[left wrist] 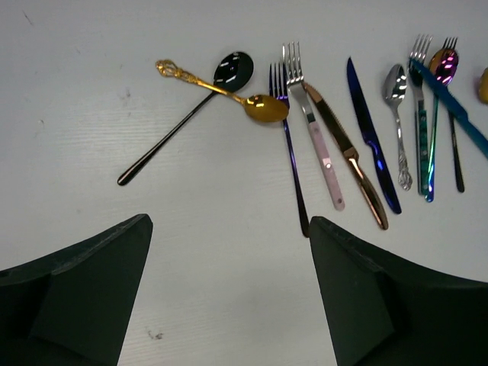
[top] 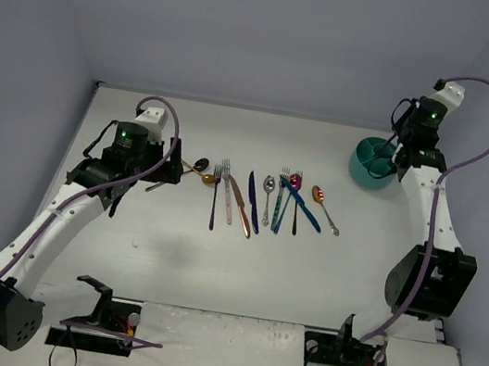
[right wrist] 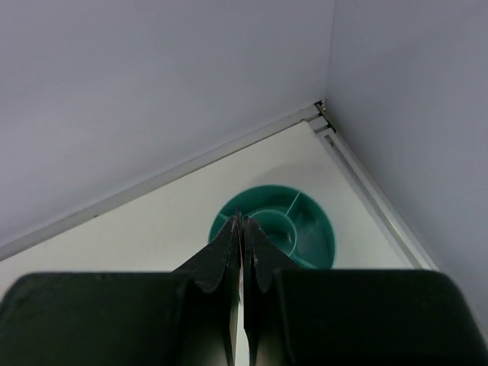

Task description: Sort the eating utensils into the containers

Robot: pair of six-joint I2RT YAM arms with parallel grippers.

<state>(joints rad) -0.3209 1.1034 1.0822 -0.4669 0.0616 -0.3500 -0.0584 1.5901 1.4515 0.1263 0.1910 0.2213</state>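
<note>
Lying diagonally, the black spoon (left wrist: pixel 179 126) aims its bowl far-right.

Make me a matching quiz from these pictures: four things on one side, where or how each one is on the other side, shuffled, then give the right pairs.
Column one:
1. gold spoon
2. teal caddy
3. left fingers
4. right fingers

Column two:
A. pressed together, holding nothing
B. lying across the black spoon
C. spread wide apart, holding nothing
D. standing in the far right corner

Pairs: 1-B, 2-D, 3-C, 4-A
</note>
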